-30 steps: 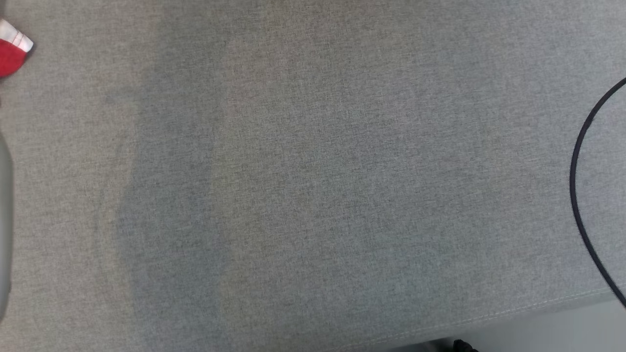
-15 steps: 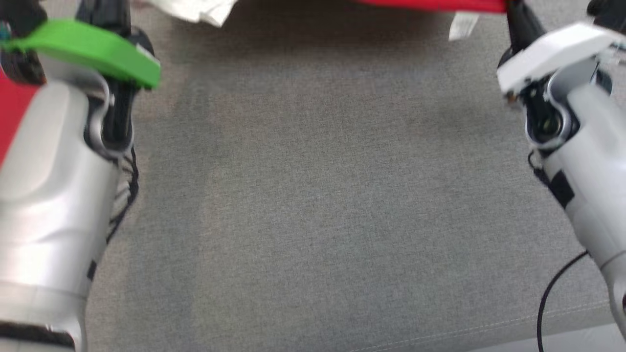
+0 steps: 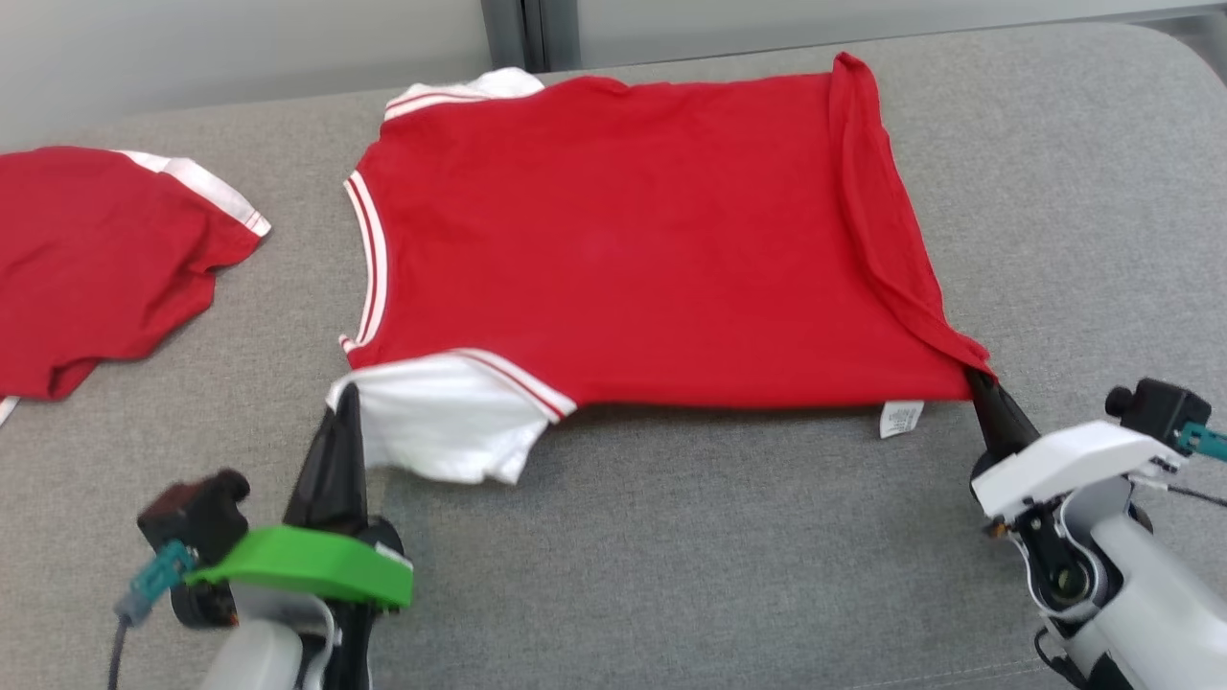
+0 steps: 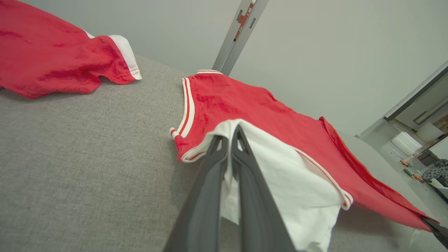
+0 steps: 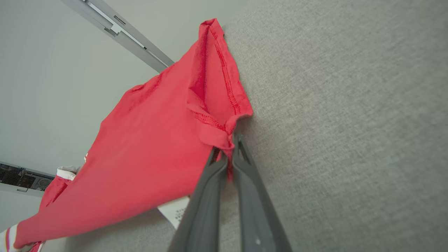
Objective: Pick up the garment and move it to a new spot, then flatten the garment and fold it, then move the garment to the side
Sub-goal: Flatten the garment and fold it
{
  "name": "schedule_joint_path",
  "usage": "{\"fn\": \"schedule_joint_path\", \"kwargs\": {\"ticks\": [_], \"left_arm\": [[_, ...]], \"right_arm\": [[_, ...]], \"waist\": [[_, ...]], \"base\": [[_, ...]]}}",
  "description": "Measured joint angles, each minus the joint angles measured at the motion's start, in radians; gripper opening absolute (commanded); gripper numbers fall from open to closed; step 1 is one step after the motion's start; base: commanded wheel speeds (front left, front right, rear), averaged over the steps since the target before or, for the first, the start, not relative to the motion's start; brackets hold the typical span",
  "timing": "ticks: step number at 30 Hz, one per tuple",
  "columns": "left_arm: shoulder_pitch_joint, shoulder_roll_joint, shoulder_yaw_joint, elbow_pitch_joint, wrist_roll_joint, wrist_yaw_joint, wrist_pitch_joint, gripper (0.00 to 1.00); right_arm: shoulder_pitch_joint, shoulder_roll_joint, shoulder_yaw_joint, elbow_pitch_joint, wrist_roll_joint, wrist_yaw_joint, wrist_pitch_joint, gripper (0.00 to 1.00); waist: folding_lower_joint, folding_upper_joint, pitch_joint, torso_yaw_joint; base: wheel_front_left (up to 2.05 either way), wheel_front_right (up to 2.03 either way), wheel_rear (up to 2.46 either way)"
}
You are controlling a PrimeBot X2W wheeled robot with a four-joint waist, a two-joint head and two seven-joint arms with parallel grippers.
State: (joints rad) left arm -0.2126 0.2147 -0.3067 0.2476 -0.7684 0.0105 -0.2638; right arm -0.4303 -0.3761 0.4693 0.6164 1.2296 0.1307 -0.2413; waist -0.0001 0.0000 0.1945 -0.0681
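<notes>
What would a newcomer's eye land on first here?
A red short-sleeved shirt with white striped sleeves lies spread on the grey fabric surface, the left gripper shut on its white sleeve, the right gripper on its red hem corner. A second, crumpled red garment lies far left.

Head view downward, 2 wrist views low, sharing garment [image 3: 623,240]

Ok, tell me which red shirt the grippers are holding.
The spread-out middle shirt: left gripper pinches its white sleeve, right gripper its hem corner. The crumpled shirt lies apart.
</notes>
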Motion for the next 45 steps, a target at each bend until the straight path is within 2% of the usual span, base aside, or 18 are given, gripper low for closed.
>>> {"fn": "schedule_joint_path", "kwargs": {"ticks": [7, 13, 19, 27, 39, 45], "left_arm": [[0.211, -0.034, -0.022, -0.070, 0.023, 0.026, 0.000, 0.00], [0.269, -0.042, -0.047, -0.094, 0.023, 0.028, 0.005, 0.00], [0.277, -0.040, -0.054, -0.091, 0.022, 0.027, 0.007, 0.00], [0.256, -0.030, -0.077, -0.083, 0.026, 0.004, 0.028, 0.00], [0.055, 0.016, -0.083, -0.051, 0.046, -0.023, 0.109, 0.00], [-0.089, 0.012, -0.092, 0.044, 0.051, -0.046, 0.146, 0.00]], "right_arm": [[0.204, -0.023, -0.074, -0.082, 0.018, 0.000, -0.011, 0.00], [0.333, -0.028, -0.128, -0.146, 0.022, 0.000, -0.005, 0.00], [0.398, -0.016, -0.181, -0.197, 0.018, 0.000, 0.032, 0.00], [0.396, 0.024, -0.259, -0.244, -0.022, 0.000, 0.092, 0.00], [0.302, 0.100, -0.384, -0.263, -0.065, 0.000, 0.250, 0.00], [0.187, 0.136, -0.448, -0.230, -0.141, 0.000, 0.336, 0.00]], "waist": [[0.0000, 0.0000, -0.054, 0.009], [0.0000, 0.0000, -0.081, 0.027], [0.0000, 0.0000, -0.087, 0.038], [0.0000, 0.0000, -0.092, 0.035], [0.0000, 0.0000, -0.075, 0.013], [0.0000, 0.0000, -0.037, -0.008]], "base": [[0.00, 0.00, 0.00], [0.00, 0.00, 0.00], [0.00, 0.00, 0.00], [0.00, 0.00, 0.00], [0.00, 0.00, 0.00], [0.00, 0.00, 0.00]]}}
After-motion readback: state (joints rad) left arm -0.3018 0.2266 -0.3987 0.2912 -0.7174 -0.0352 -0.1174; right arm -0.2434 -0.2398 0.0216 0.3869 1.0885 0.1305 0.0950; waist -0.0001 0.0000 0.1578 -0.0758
